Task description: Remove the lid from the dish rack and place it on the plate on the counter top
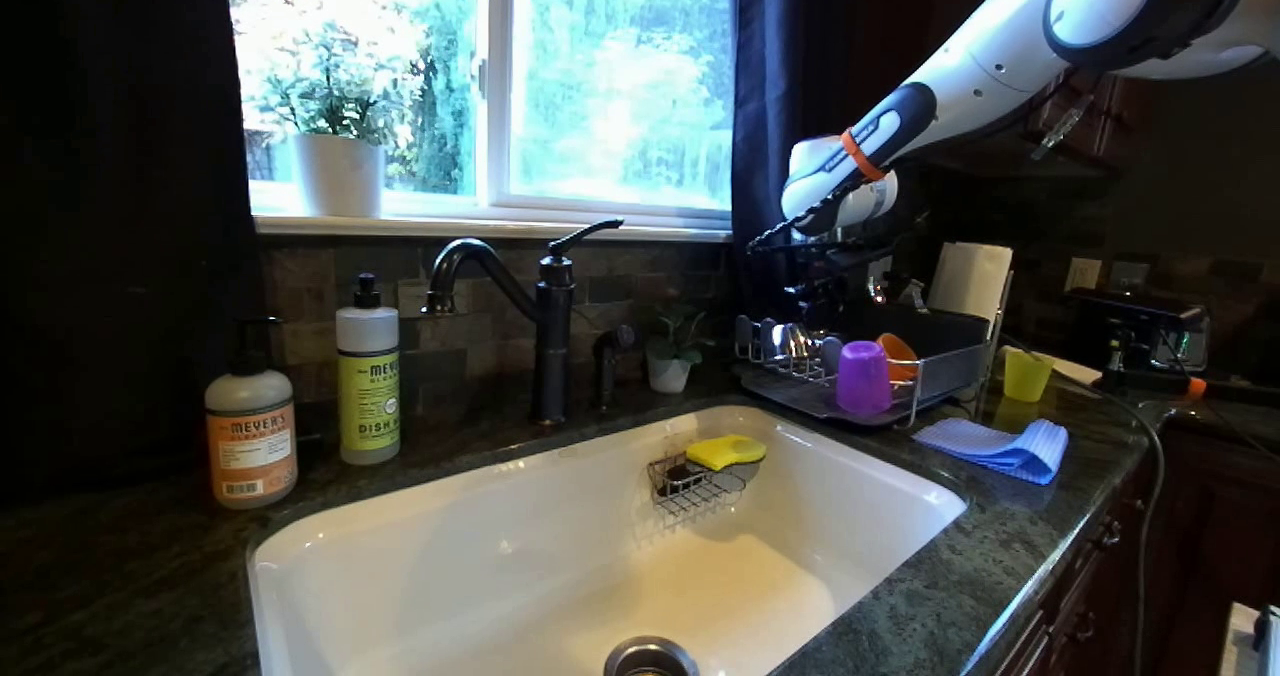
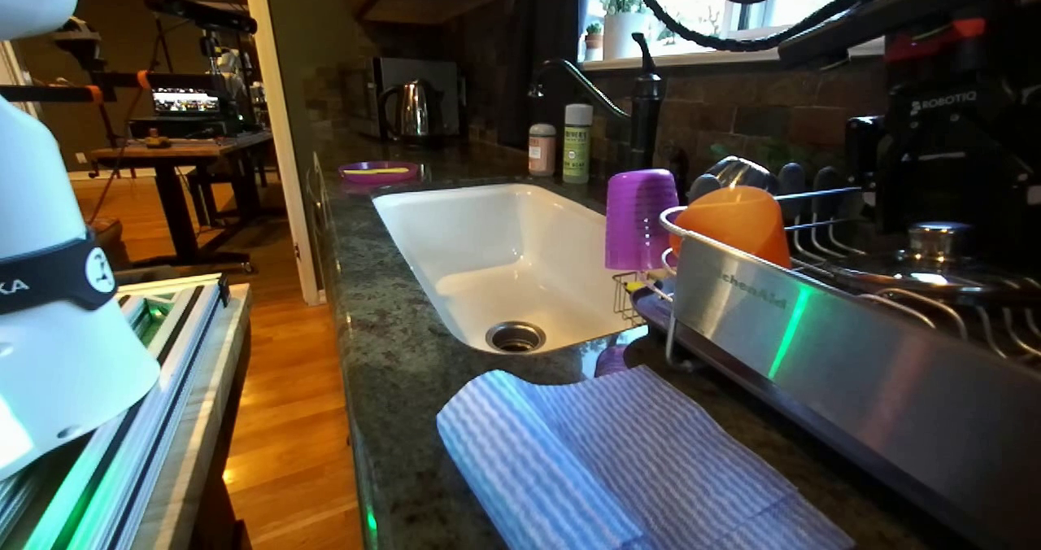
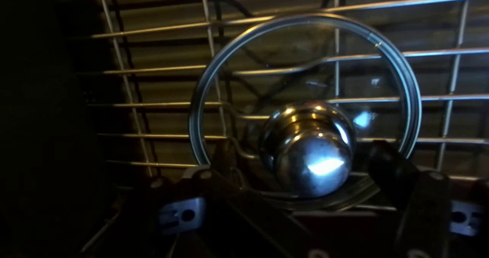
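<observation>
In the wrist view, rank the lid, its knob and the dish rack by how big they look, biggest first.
1. Dish rack: its wires run beyond the lid.
2. Lid.
3. Knob: it lies within the lid's outline, though nearer the camera.

The counter top [image 2: 390, 322] is glossy stone, the cloth [image 2: 634, 452] near its front edge matt. The dish rack [image 2: 829, 338] shows satin metal; the lid [image 3: 301, 86] smooth glass, its knob [image 3: 313, 162] polished metal.

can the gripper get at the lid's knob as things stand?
Probably yes. In the wrist view the gripper is open, the knob appears between its fingers, and nothing seems to cover the lid. Height gap unclear.
</observation>
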You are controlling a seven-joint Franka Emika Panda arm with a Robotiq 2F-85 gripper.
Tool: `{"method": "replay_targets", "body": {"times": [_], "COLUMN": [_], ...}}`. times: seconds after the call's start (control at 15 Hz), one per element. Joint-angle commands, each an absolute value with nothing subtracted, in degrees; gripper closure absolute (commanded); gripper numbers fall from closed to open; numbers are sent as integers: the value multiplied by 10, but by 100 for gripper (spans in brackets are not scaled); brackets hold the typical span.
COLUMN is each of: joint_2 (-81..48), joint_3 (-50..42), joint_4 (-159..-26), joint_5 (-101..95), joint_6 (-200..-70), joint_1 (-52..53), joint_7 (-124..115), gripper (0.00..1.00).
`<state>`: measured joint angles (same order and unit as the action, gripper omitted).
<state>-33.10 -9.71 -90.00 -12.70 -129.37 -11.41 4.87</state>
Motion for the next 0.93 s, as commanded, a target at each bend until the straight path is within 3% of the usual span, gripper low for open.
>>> {"method": "replay_targets", "body": {"times": [0.0,0.07,0.2,0.33,0.67,0.87], "joint_2": [-330,-330,-331,-333,-332,-312], "joint_3": [-93,-92,-92,-91,-91,-91], "joint_4": [-905,-904,-904,-904,-905,-909], "joint_5": [-119,-119,-118,-118,-119,-113], "joint_6": [-1309,-1309,-1309,-1314,-1317,-1297], "joint_1": [-118,-118,-118,-118,-117,-119], "joint_7": [58,58,57,57,56,58], "gripper": [0,5,29,36,76,76]}}
